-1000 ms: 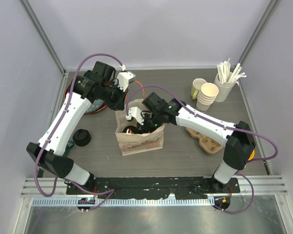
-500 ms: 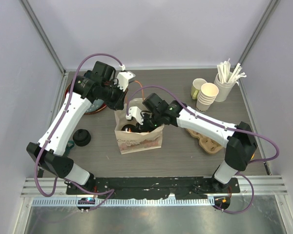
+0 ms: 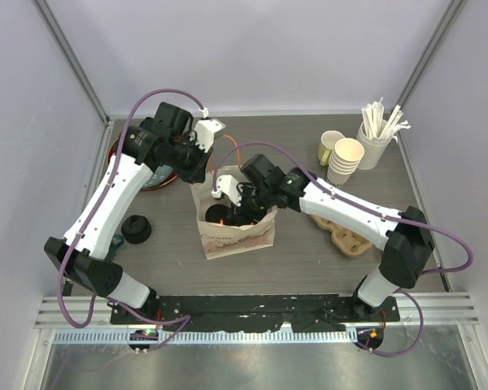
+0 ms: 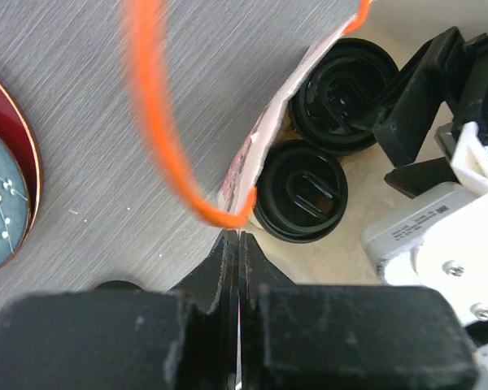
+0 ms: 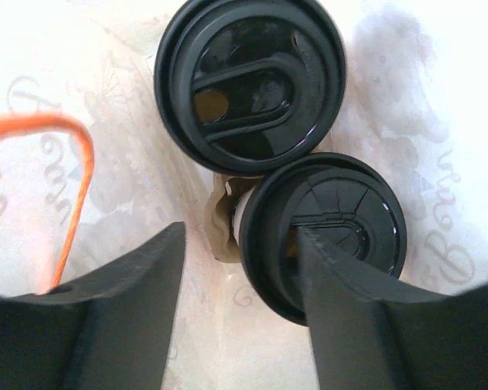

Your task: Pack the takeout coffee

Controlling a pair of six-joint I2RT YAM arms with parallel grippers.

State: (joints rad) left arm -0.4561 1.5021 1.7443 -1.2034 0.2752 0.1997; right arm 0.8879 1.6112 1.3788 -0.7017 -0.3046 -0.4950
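The takeout coffee is two white cups with black lids, one [image 5: 250, 81] farther in and one [image 5: 325, 231] nearer, both standing inside the printed paper bag [image 3: 232, 231]. My right gripper [image 5: 236, 268] reaches down into the bag [image 5: 32, 106] and is open. Its right finger [image 5: 350, 301] overlaps the nearer lid and its left finger [image 5: 122, 309] stands apart from it. My left gripper [image 4: 237, 236] is shut on the bag's rim [image 4: 260, 146] beside the orange handle [image 4: 159, 122]. Both lids [image 4: 301, 191] [image 4: 346, 85] show in the left wrist view too.
A red plate with a blue dish [image 3: 145, 175] lies behind the left arm. A loose black lid [image 3: 135, 229] sits left of the bag. At the right are a cardboard cup carrier [image 3: 342, 231], a stack of bare cups [image 3: 346, 160], a yellow-green mug [image 3: 330, 146] and a holder of wrapped straws [image 3: 378, 134].
My right gripper's jaws have spread apart inside the bag. The bag has shifted slightly to the right. The left arm has held still.
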